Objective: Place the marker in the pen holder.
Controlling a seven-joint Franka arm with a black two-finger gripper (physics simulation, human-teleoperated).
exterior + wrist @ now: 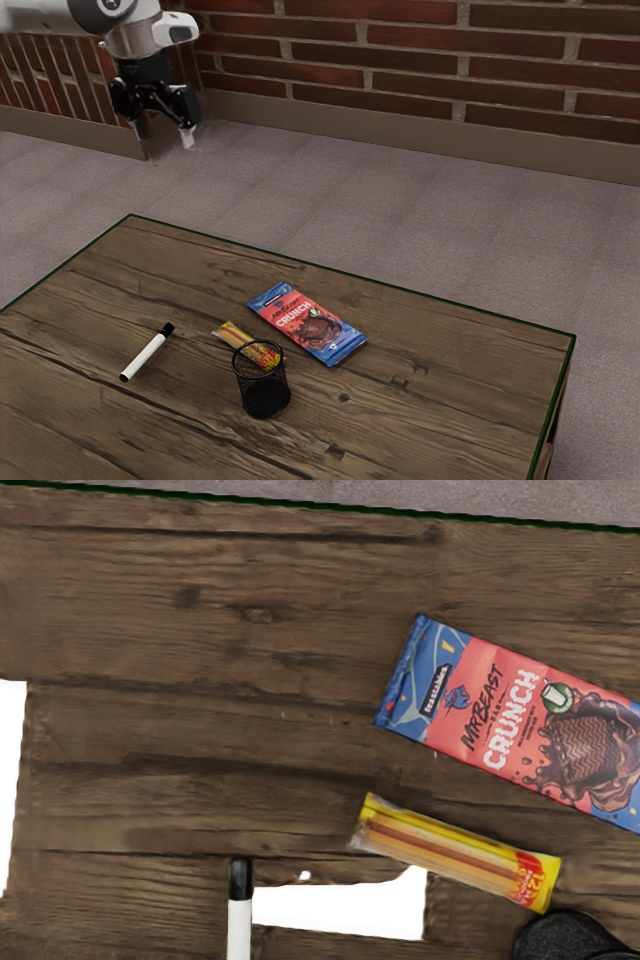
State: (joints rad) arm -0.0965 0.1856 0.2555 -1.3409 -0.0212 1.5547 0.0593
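My gripper (167, 146) is high at the exterior view's upper left, open, its two fingertips apart with nothing between them. Well below it, the white marker (148, 354) with black ends lies on the wooden table. The black mesh pen holder (264, 388) stands upright to the marker's right in that view, and no marker is visible inside it. In the wrist view, the marker (239, 920) is partly visible with its black end, and part of the dark pen holder (568, 942) appears beside the yellow packet.
A red and blue chocolate bar (308, 323) lies on the table (420, 400) behind the pen holder. A yellow packet (240, 340) lies between them, partly behind the holder's rim. A brick wall stands beyond the floor.
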